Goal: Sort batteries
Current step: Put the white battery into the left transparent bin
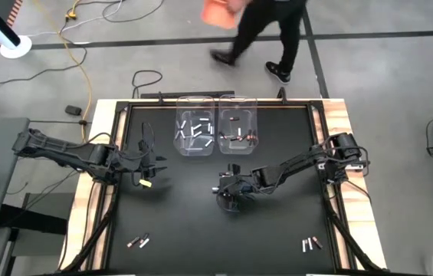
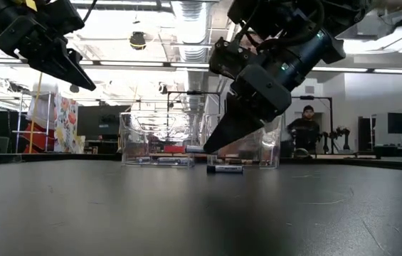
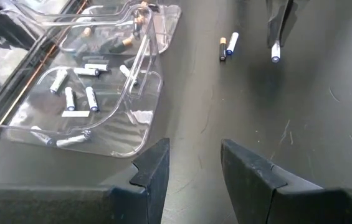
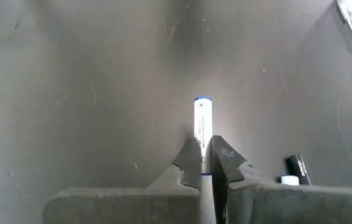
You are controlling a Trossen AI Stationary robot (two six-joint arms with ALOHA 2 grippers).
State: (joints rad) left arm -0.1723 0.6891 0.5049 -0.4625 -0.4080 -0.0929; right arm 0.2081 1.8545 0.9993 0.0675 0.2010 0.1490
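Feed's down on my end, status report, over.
Right gripper shut on white battery, mid-table before the bins. Left gripper open, empty, waiting at table's left. Two batteries lie nearby; nothing blocking.

The right gripper is reaching toward the table's middle, its fingers pinching shut on a white battery. The left gripper is hanging at the left side, fingers parted.
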